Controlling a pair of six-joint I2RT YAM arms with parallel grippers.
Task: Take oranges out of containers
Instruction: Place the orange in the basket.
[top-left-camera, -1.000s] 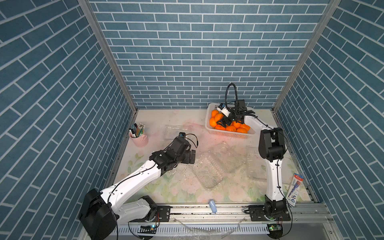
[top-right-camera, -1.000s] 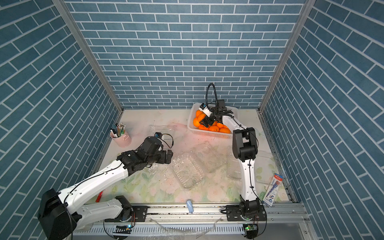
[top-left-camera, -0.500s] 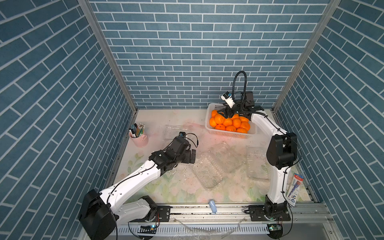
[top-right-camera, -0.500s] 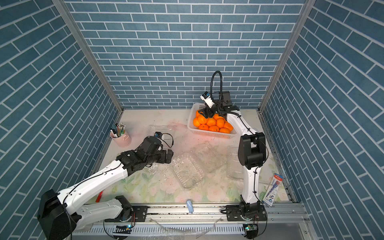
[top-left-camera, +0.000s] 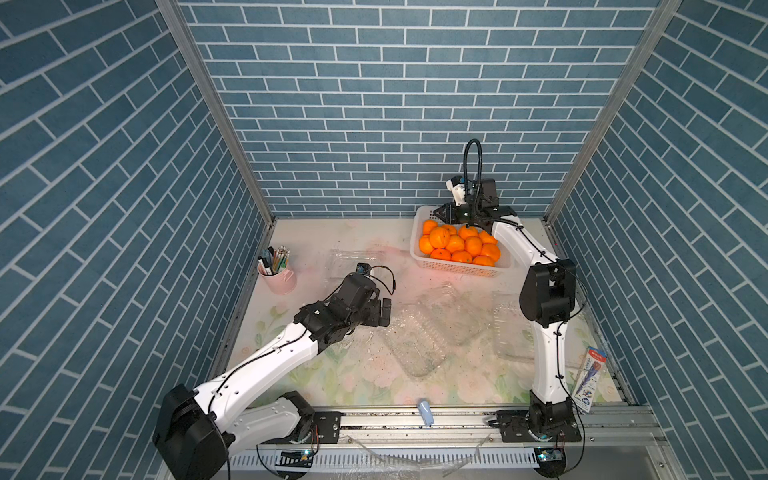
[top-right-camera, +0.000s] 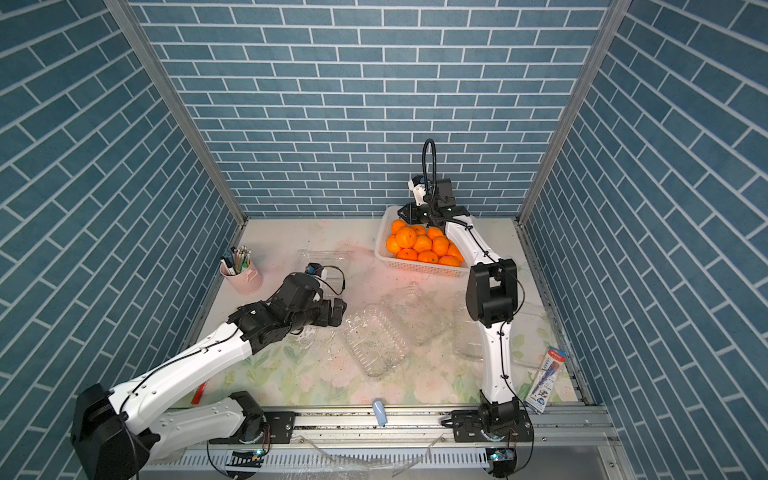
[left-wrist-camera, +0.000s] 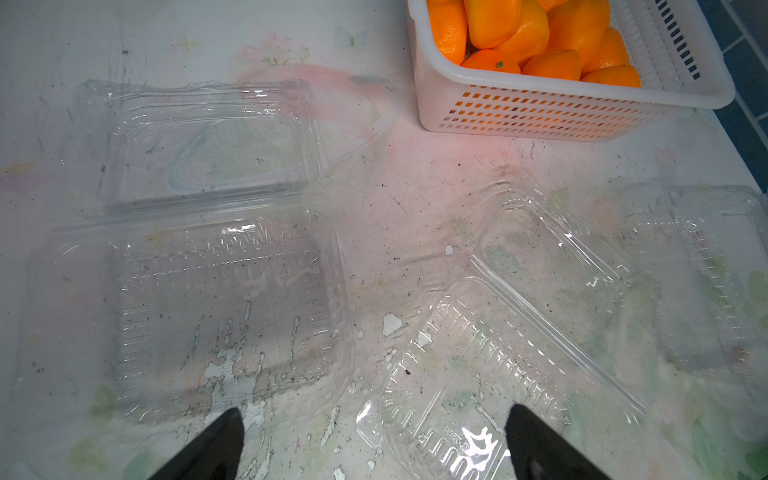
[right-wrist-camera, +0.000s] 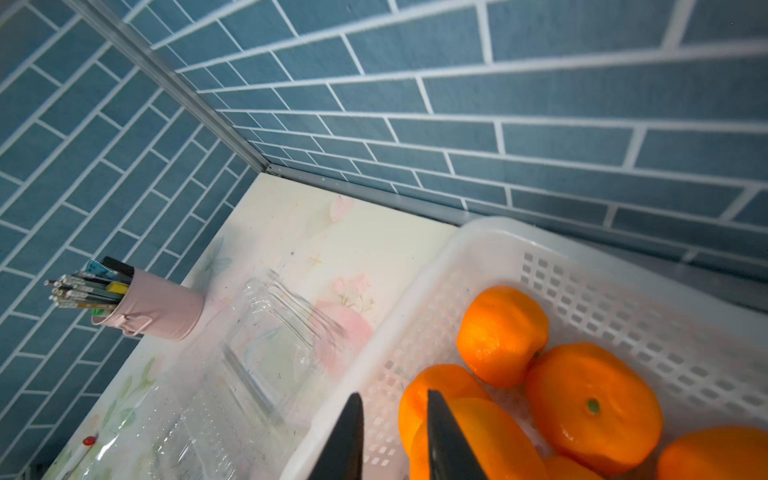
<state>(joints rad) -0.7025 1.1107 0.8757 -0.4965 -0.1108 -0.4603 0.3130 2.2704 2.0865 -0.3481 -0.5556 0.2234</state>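
Observation:
Several oranges (top-left-camera: 457, 245) (top-right-camera: 422, 245) (left-wrist-camera: 540, 33) (right-wrist-camera: 590, 403) are piled in a white perforated basket (top-left-camera: 457, 270) (right-wrist-camera: 415, 299) at the back right. Three clear containers lie open and empty on the table: one (top-left-camera: 353, 259) (left-wrist-camera: 216, 299) at mid-left, one (top-left-camera: 415, 345) (left-wrist-camera: 498, 353) in the middle and one (top-left-camera: 509, 328) (left-wrist-camera: 706, 270) on the right. My left gripper (top-left-camera: 384, 311) (left-wrist-camera: 374, 436) hovers wide open between the mid-left and middle containers, holding nothing. My right gripper (top-left-camera: 436, 213) (right-wrist-camera: 392, 411) hangs above the basket's far left corner, its jaws a narrow gap apart and empty.
A pink cup of pens (top-left-camera: 277, 276) (right-wrist-camera: 158, 307) stands by the left wall. A flat packaged item (top-left-camera: 590, 380) leans at the front right edge. A small pale blue piece (top-left-camera: 426, 411) lies on the front rail. The brick back wall is close behind the basket.
My right gripper has risen out of the pile of oranges toward the basket's far left corner, and its jaws have narrowed from wide. The left arm has not moved.

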